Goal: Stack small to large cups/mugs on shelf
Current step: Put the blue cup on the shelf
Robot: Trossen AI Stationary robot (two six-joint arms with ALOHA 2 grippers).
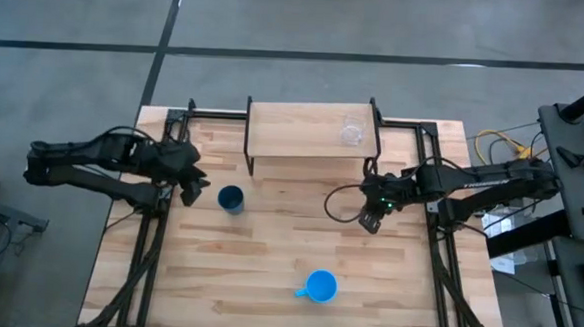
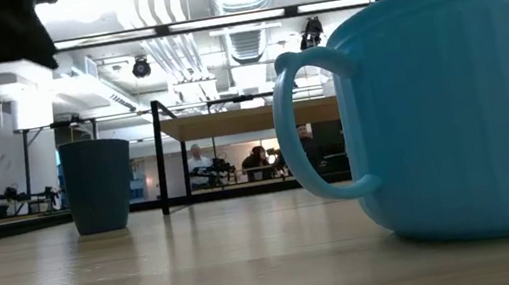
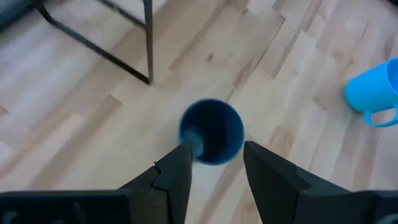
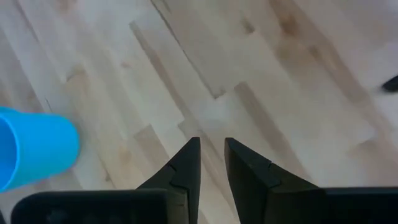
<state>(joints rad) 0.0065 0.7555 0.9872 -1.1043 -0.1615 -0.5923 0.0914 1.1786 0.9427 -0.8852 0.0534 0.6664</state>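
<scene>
Navy cup (image 1: 231,199) upright | bright blue mug (image 1: 320,285) upright, handle toward left arm's side

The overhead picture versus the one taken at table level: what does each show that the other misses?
Only the high view shows the clear glass standing on the shelf, and both arms whole: the left gripper open beside the navy cup, the right gripper over bare table. Only the low view shows the room behind, with people seated far off, and the bright blue mug from the side, handle and all. Both show the navy cup, the mug and the shelf.
</scene>
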